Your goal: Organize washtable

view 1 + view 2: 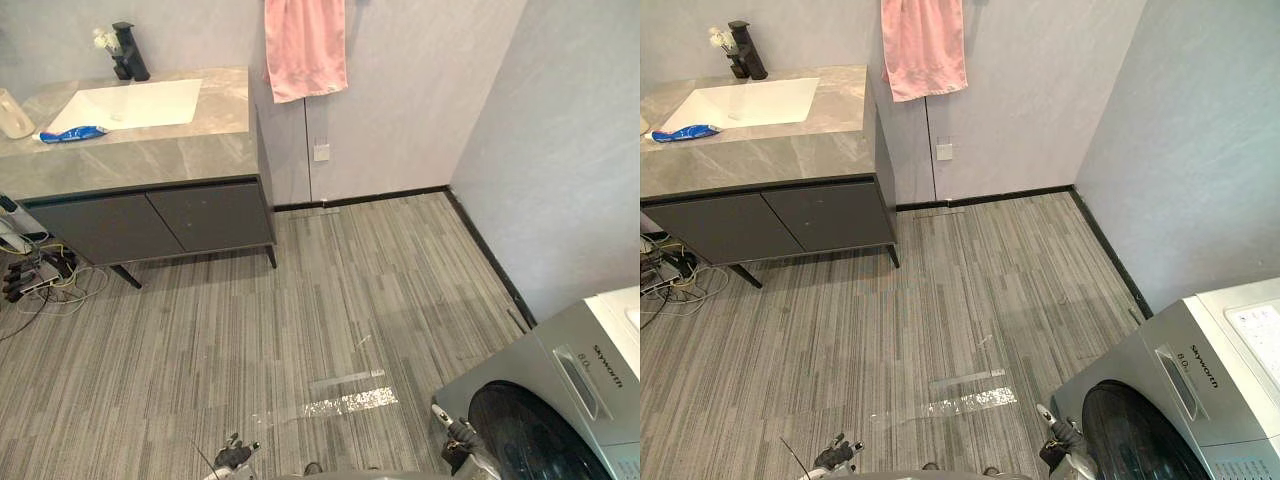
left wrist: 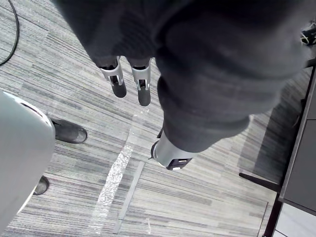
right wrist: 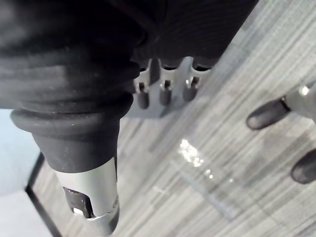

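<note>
The washtable stands at the far left against the wall, a grey stone top over dark cabinet doors. Set into it is a white sink with a black faucet and small white flowers behind. A blue tube lies on the counter by the sink's front left corner. A pale container stands at the counter's left end. My left hand hangs low over the floor, far from the table, its fingers straight and holding nothing. My right hand hangs beside the washing machine, fingers straight and holding nothing.
A pink towel hangs on the wall right of the washtable. A silver washing machine fills the near right corner. A power strip with tangled cables lies on the floor by the cabinet's left end. Shiny tape marks the striped grey floor.
</note>
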Controlling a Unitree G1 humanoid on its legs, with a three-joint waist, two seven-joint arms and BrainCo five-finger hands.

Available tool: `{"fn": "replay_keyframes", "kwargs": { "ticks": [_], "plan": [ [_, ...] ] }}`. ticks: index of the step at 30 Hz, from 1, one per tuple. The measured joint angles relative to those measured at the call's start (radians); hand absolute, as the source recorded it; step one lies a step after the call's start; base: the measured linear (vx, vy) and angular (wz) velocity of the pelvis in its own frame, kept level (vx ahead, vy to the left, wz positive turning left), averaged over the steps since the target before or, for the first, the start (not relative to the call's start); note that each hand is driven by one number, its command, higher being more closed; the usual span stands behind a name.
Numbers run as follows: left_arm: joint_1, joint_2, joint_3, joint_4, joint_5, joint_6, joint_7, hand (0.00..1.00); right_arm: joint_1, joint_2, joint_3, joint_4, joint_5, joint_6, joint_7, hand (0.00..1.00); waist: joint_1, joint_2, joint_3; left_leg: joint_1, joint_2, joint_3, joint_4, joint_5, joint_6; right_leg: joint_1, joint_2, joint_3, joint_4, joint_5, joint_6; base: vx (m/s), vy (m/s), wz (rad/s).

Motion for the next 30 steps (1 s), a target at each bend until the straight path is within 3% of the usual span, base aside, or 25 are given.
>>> {"fn": "replay_keyframes", "kwargs": {
  "ticks": [30],
  "plan": [
    [0.009, -0.004, -0.010, 0.001, 0.019, -0.013, 0.002, 0.00, 0.021, 0.004, 0.006, 0.022, -0.018, 0.001, 0.000, 0.00, 0.001, 0.002, -0.002, 0.000, 0.000, 0.000, -0.003, 0.001, 0.001, 0.000, 0.000, -0.008, -0.003, 0.001, -0.002, -0.01, -0.004, 0.00]
  ]
}}
